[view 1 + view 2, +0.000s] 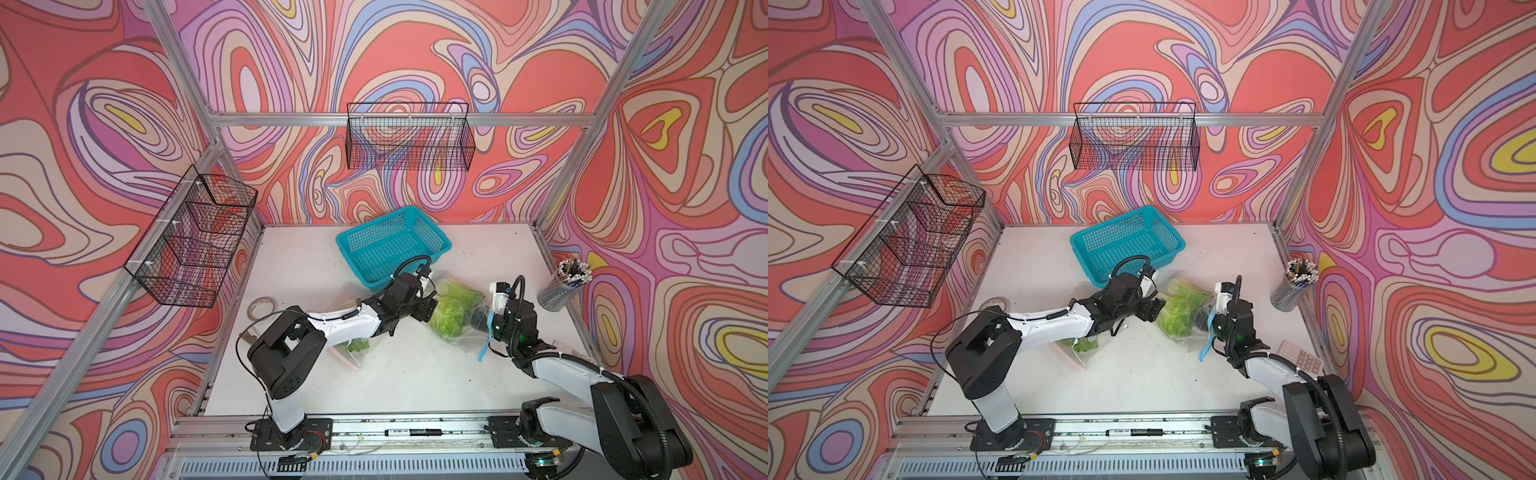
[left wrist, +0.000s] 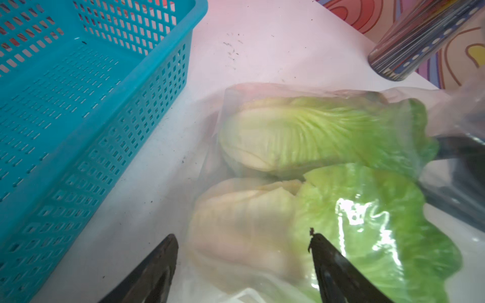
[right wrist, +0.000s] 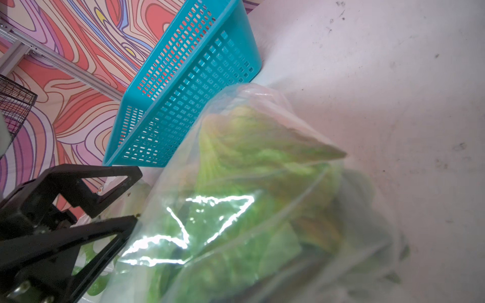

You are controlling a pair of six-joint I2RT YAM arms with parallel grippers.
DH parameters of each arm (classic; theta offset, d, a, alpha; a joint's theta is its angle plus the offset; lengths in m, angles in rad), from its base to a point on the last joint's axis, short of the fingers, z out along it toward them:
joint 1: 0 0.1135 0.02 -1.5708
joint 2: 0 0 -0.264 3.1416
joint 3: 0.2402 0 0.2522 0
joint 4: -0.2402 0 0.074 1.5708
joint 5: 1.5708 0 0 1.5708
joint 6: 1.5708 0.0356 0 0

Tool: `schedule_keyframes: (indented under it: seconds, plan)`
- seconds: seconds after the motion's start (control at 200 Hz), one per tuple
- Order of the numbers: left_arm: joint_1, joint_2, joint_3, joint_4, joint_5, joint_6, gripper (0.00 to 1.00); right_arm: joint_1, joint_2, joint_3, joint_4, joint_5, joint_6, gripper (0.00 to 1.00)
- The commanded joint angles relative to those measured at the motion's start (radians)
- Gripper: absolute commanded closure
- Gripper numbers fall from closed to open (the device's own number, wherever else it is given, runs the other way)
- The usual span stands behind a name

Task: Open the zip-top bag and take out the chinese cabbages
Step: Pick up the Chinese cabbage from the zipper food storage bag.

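Note:
A clear zip-top bag (image 1: 465,328) lies right of the table's middle with two chinese cabbages (image 1: 446,316) inside, white bases and crinkled green leaves. In the left wrist view they lie side by side, one (image 2: 315,131) beyond the other (image 2: 367,210). My left gripper (image 2: 241,236) is open, its fingers either side of the nearer head's white base, outside the plastic. My right gripper (image 1: 484,322) is shut on the bag's mouth end, where the blue zip strip (image 1: 487,338) hangs down. Its dark fingers (image 2: 462,152) show through the plastic. In the right wrist view the bag (image 3: 262,183) hides its jaws.
A teal basket (image 1: 392,245) stands just behind the bag. A pencil cup (image 1: 563,286) is at the right edge, a calculator (image 1: 1302,357) beside the right arm, a tape roll (image 1: 262,307) at the left. A second clear bag with green leaves (image 1: 355,345) lies under my left arm.

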Motion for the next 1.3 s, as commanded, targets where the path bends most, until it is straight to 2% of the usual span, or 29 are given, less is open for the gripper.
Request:
schedule_keyframes:
  seconds: [0.0,0.095,0.436,0.726,0.901,1.027,1.162,1.292]
  plan:
    - [0.04,0.014,0.037,-0.022,0.042,0.009,0.16,-0.023,-0.004,0.017,-0.038,-0.035,-0.029,1.0]
    - [0.059,0.036,0.07,-0.04,0.089,0.028,0.16,-0.031,-0.008,0.015,-0.039,-0.049,-0.033,1.0]
    - [0.148,0.182,0.242,-0.134,0.388,0.009,0.16,-0.061,-0.025,0.014,-0.066,-0.05,-0.054,1.0]
    - [0.175,0.288,0.34,-0.137,0.64,-0.031,0.21,-0.072,-0.007,0.027,-0.061,-0.083,-0.065,1.0]
    - [0.175,0.31,0.331,-0.109,0.696,-0.066,0.26,-0.072,0.016,0.039,-0.053,-0.104,-0.068,1.0]
    - [0.174,0.314,0.297,-0.044,0.765,-0.118,0.35,-0.072,0.035,0.046,-0.043,-0.121,-0.068,1.0]
    - [0.175,0.3,0.226,0.05,0.777,-0.178,0.48,-0.071,0.068,0.059,-0.032,-0.145,-0.07,1.0]
    - [0.175,0.258,0.135,0.161,0.773,-0.242,0.52,-0.071,0.107,0.074,-0.013,-0.189,-0.062,1.0]
